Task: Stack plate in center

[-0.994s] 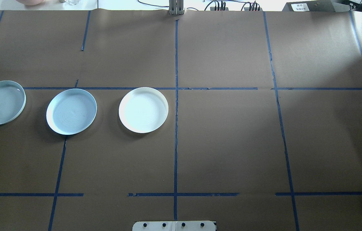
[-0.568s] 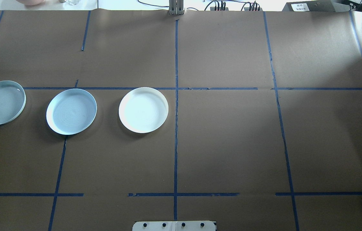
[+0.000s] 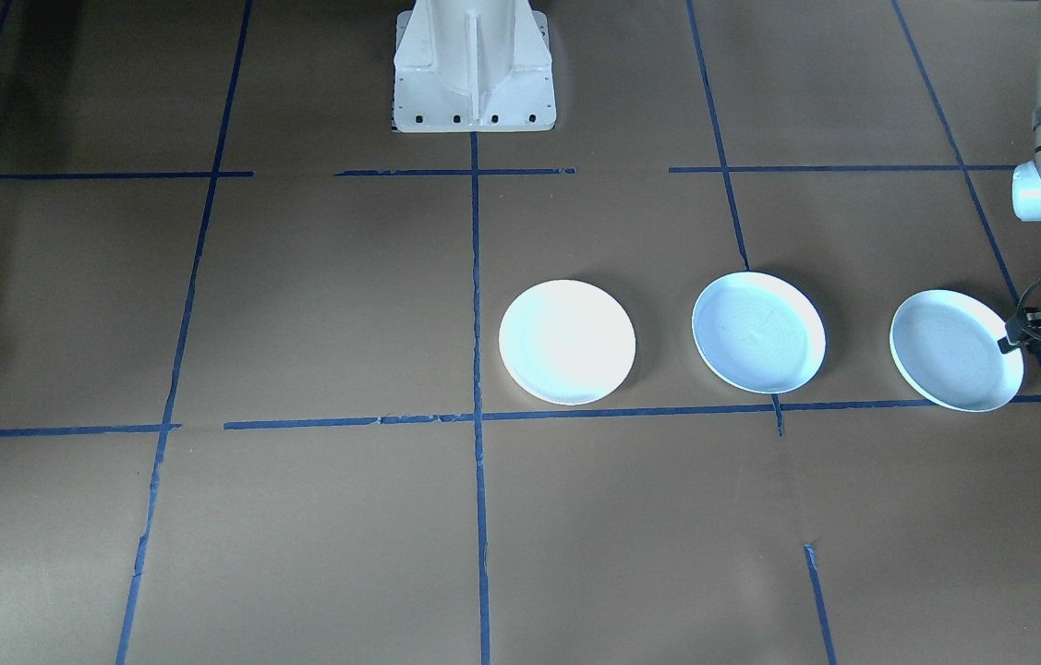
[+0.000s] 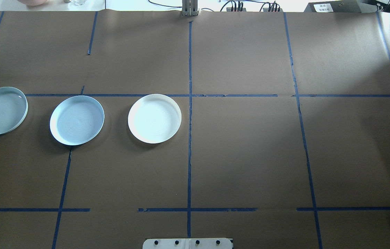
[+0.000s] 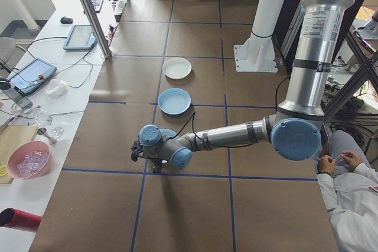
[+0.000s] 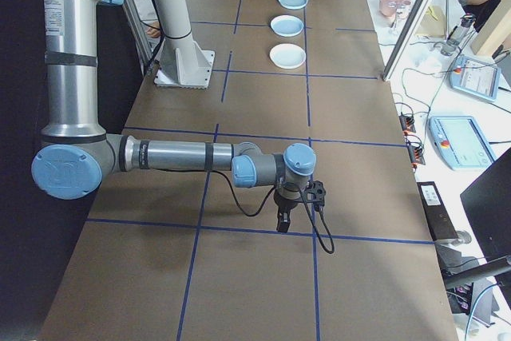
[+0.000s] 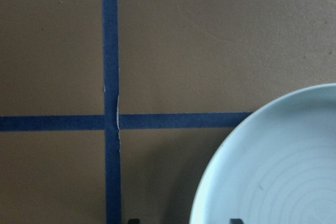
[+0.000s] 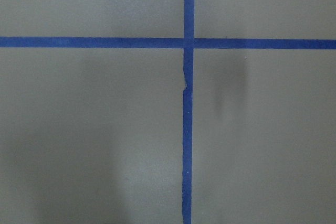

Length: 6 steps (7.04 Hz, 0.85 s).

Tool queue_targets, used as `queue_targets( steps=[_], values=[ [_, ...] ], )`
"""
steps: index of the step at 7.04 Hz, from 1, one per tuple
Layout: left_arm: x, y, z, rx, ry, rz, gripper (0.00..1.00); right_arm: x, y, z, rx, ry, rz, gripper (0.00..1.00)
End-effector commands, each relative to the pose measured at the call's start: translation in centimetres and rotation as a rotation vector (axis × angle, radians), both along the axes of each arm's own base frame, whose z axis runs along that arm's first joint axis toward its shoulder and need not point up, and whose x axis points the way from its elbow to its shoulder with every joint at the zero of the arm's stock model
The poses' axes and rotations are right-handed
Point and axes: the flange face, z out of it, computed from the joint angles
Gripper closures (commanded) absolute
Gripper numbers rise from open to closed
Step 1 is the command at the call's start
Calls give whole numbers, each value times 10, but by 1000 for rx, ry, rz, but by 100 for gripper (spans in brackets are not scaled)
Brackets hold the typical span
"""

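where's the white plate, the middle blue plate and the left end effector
white plate point(image 4: 154, 118): overhead exterior view, centre of its bowl.
middle blue plate point(image 4: 76, 120): overhead exterior view, centre of its bowl.
left end effector point(image 3: 1011, 341): exterior front-facing view, at its fingertips, by the outermost plate's rim.

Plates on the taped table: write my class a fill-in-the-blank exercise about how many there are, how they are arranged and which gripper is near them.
1. The number of plates on the table is ____.
2. The white plate is the one nearest the table's ____.
3. The gripper at the rim of the outermost blue plate is the robot's ____ one.
4. No plate yet lies on top of another, so nothing is ____.

Missing words: three; center; left; stacked
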Motion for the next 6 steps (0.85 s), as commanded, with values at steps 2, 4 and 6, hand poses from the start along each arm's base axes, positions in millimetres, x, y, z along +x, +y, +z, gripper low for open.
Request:
queue_targets(
  steps=[2, 4, 6],
  values=[
    [0, 2, 1, -9, 5, -1, 68, 0, 0, 0, 1, 0, 0, 0],
    [-1, 3, 3, -18, 5, -5, 84, 0, 0, 0, 1, 0, 0, 0],
    [-2, 7, 4, -31, 26, 2, 95, 0, 0, 0, 0, 0, 0, 0]
  ],
)
